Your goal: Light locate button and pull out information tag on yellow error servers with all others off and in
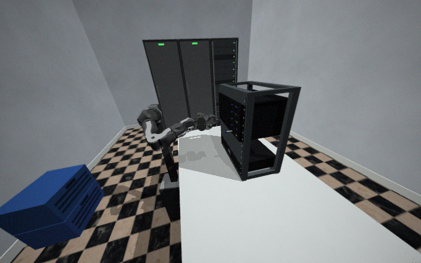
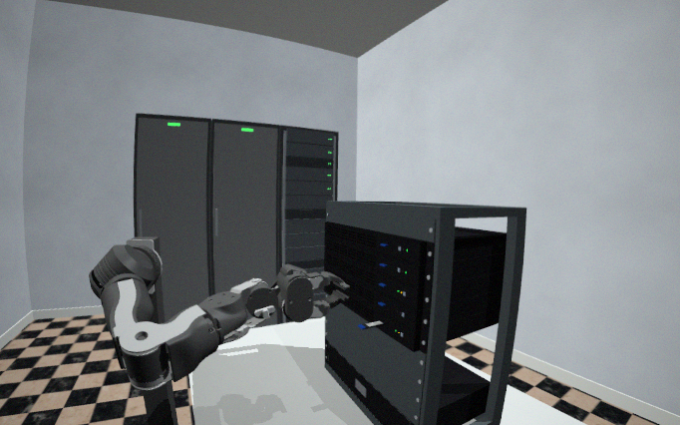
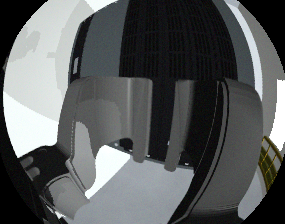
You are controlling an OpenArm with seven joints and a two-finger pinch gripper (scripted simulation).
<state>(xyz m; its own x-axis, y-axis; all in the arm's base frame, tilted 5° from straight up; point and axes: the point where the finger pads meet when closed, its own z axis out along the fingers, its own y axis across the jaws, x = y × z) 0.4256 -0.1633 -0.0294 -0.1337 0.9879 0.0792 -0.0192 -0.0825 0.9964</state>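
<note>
The dark open-frame rack (image 1: 246, 140) (image 2: 435, 316) stands on the white table (image 1: 271, 212) (image 2: 258, 380). It holds several stacked black servers, each with a small blue tag end and tiny status lights. The lowest server's information tag (image 2: 373, 323) (image 1: 228, 131) sticks out of the front; the tags above it sit flush. The light colours are too small to read surely. My gripper (image 2: 343, 288) (image 1: 218, 120) (image 3: 162, 124) is open and empty. It is close to the left part of the rack front, at about the height of the middle server. The wrist view shows the black server grille (image 3: 173, 50) ahead of the fingers.
Tall server cabinets (image 1: 179, 78) (image 2: 205, 201) stand against the back wall behind the arm. A blue box (image 1: 47, 205) lies on the checkered floor at the left. The arm's pedestal (image 1: 171, 163) stands at the table's left edge.
</note>
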